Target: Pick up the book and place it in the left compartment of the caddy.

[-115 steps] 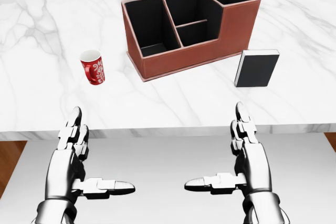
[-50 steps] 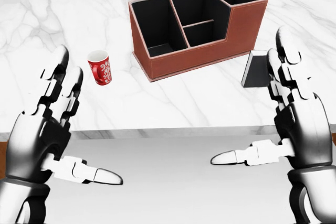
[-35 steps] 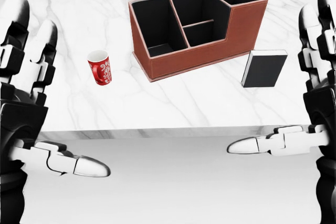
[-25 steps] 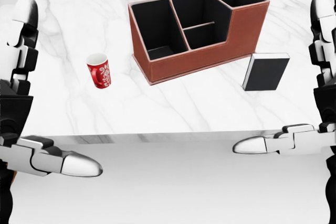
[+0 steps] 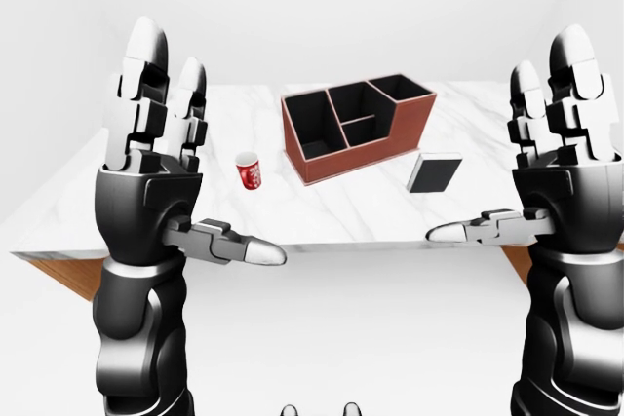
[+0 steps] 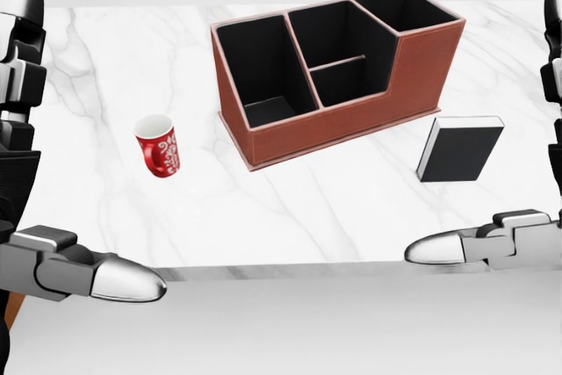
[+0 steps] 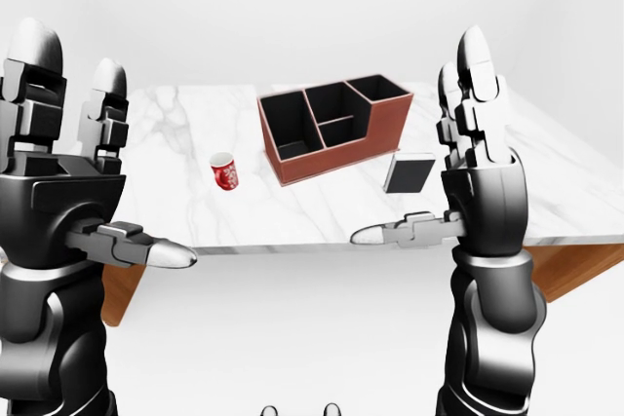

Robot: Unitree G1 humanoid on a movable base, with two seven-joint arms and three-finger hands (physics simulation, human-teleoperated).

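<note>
Both your hands are raised, fingers spread, empty. The book (image 6: 460, 148) stands upright right of the caddy (image 6: 338, 68), beyond your right hand (image 5: 565, 158), the nearer one.

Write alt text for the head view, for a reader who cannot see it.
A black book stands on a white marble table, right of a brown four-compartment caddy; a red cup stands at left. Both open hands, left hand and right hand, frame the edges, holding nothing.
</note>
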